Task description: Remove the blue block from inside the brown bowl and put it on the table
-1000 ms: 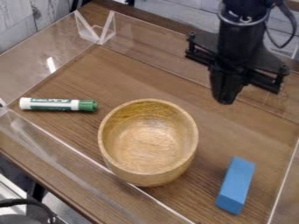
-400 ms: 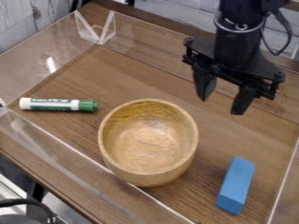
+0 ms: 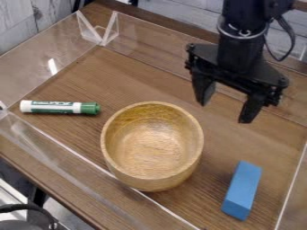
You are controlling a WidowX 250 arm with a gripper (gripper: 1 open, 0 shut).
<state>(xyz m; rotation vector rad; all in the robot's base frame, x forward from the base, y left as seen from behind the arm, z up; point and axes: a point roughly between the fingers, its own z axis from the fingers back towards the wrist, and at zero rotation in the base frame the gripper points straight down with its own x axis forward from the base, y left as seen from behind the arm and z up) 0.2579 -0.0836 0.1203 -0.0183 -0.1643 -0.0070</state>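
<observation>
The blue block (image 3: pixel 243 190) lies flat on the table (image 3: pixel 144 76) at the front right, just right of the brown bowl (image 3: pixel 151 145) and outside it. The bowl's inside is bare wood with nothing in it. My gripper (image 3: pixel 228 104) hangs pointing straight down above the table, behind and to the right of the bowl and well behind the block. Its two black fingers (image 3: pixel 204 91) stand wide apart with nothing between them.
A green-and-white marker (image 3: pixel 59 107) lies on the table to the left of the bowl. Low clear plastic walls (image 3: pixel 96 29) edge the tabletop, with a clear upright piece at the back left corner.
The gripper's fingers were together a second ago and have spread wide apart. The arm moved slightly; block, bowl and marker have not moved.
</observation>
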